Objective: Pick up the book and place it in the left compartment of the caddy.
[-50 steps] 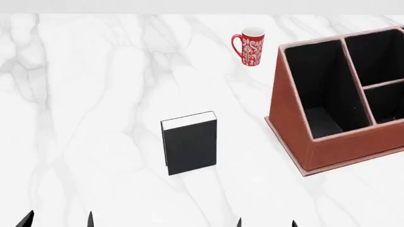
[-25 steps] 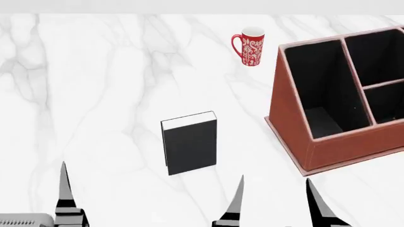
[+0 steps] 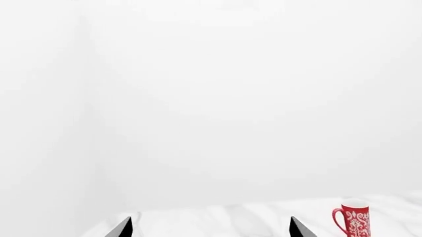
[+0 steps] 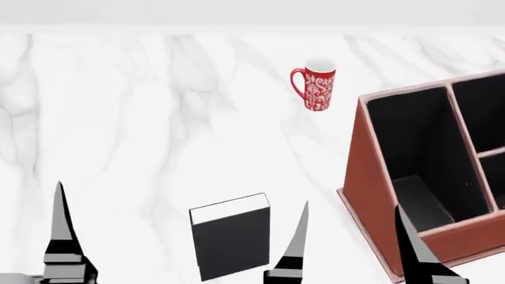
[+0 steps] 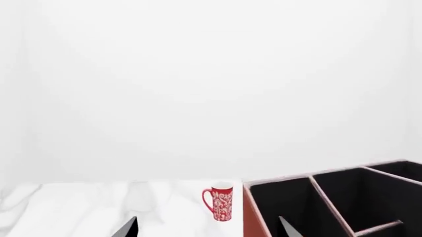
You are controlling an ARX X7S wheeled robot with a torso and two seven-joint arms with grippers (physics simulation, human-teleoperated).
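Note:
The black book (image 4: 230, 239) with white page edges stands on the marble table near the front edge, free of both grippers. The reddish-brown caddy (image 4: 365, 177) stands at the right; it also shows in the right wrist view (image 5: 254, 217). Its left compartment (image 4: 422, 201) is the long black slot nearest the book. My right gripper (image 4: 351, 206) is open and empty, with one finger just right of the book and the other in front of the caddy; its wrist view (image 5: 208, 227) shows the jaws wide apart. My left gripper (image 3: 209, 227) is open and empty, left of the book.
A red patterned mug (image 4: 316, 83) stands at the back, between book and caddy; it also shows in the left wrist view (image 3: 353, 217) and the right wrist view (image 5: 221, 202). The white marble table (image 4: 142, 118) stretches to the left. One left finger (image 4: 61, 236) rises at the lower left.
Both grippers have risen from the bottom edge into the head view. The head view has shifted, so book, mug and caddy sit lower in it. Nothing has been gripped.

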